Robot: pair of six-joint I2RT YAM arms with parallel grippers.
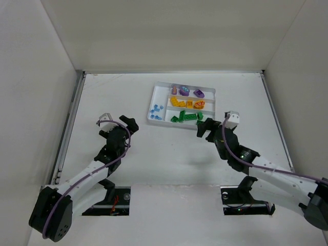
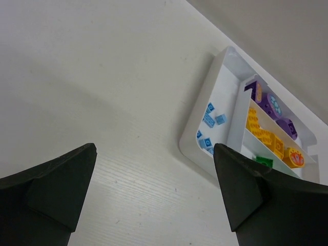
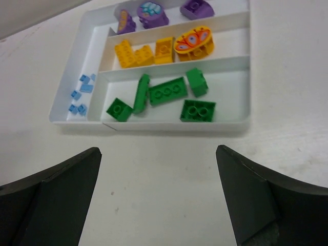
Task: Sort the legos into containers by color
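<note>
Both grippers stand with their jaws spread wide: the left gripper point(image 1: 117, 122) and the right gripper point(image 1: 206, 128) each show only bare counter point(image 1: 154, 164) between their fingers.

From the left wrist, the near right corner of the white tray point(image 2: 197, 120) is cut off by the gripper's own dark finger, so just one scrap of green shows there. From the right wrist, the purple bricks point(image 3: 152, 13) in the far narrow compartment are clipped by the top edge of the view. From above, the pale blue bricks point(image 1: 156, 111) are too small to count.

Underfoot is a white counter with a faint grain, boxed in by plain pale walls point(image 1: 169, 31) on three sides.

All the bricks in view lie inside the tray, sorted by colour. Pale blue ones sit in the tall section at its left end, purple in the far row, yellow-orange bricks point(image 3: 154, 51) in the middle row, and green bricks point(image 3: 166, 92) in the nearest row. The right gripper hovers just in front of the tray's near wall, by the green row. The left gripper hangs well apart from the tray, off to its left and nearer the arm bases.
</note>
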